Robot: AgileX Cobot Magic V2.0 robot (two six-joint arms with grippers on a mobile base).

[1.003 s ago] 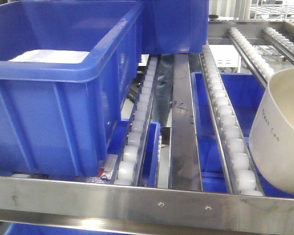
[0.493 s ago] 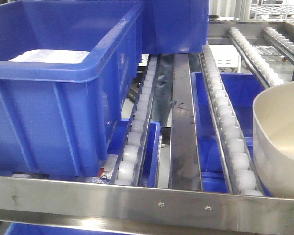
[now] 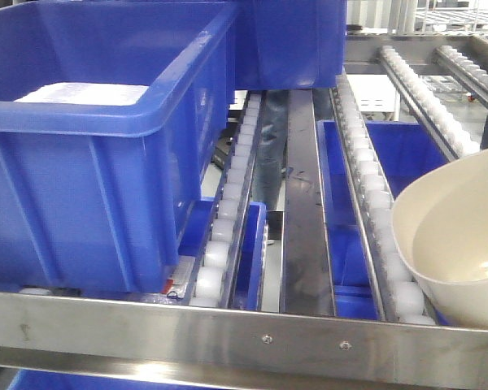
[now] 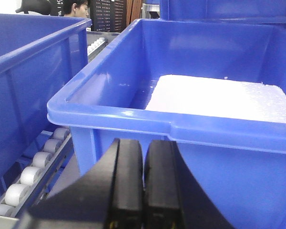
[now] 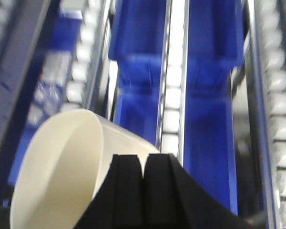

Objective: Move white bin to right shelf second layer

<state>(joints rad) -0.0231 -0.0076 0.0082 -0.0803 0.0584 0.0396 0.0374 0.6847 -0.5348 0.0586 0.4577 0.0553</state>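
The white bin (image 3: pixel 455 244) is at the right edge of the front view, tipped so its open mouth faces left and up, over the roller track (image 3: pixel 372 203) of the shelf level behind the steel front rail (image 3: pixel 228 333). In the right wrist view the bin (image 5: pixel 62 162) lies at lower left, and my right gripper (image 5: pixel 144 160) is closed on its wall near the rim. My left gripper (image 4: pixel 144 143) is shut and empty, just in front of a blue crate (image 4: pixel 205 133). Neither gripper shows in the front view.
A large blue crate (image 3: pixel 89 162) holding a white slab (image 3: pixel 81 93) fills the left of the shelf level. Another blue crate (image 3: pixel 293 41) stands behind it. More blue crates (image 3: pixel 407 146) sit on the level below. A second roller track (image 3: pixel 228 219) runs beside the large crate.
The white bin has swung from side-on with its lettering showing to mouth-open towards the camera. It has moved slightly left and up over the right roller track.
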